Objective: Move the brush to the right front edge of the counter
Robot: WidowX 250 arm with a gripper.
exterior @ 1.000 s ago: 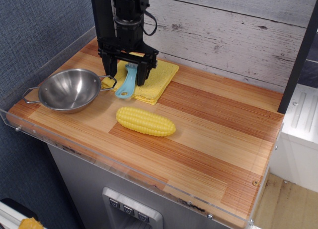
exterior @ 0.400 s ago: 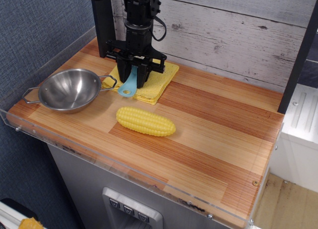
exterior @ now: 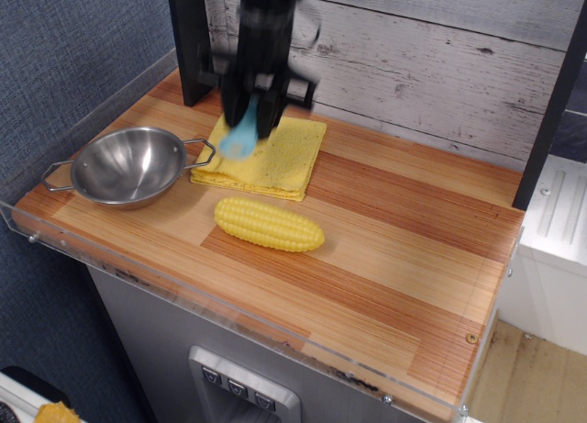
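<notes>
The brush (exterior: pixel 240 139) hung clamped in the hand (exterior: pixel 254 120), clear above the yellow cloth (exterior: pixel 266 157) at ten o'clock on the worktop (exterior: pixel 404 258). The frame was motion-blurred, so the grip's detail was unclear. Done well, the carry would keep height over the corn cob (exterior: pixel 269 224) and travel toward five o'clock before lowering. A second earlier the brush lay on the cloth between spread fingers; by now it had been lifted.

The striped wood counter (exterior: pixel 394 258) carries three things — a steel bowl (exterior: pixel 128 166), a folded yellow cloth (exterior: pixel 271 157), a corn cob (exterior: pixel 269 224).
</notes>
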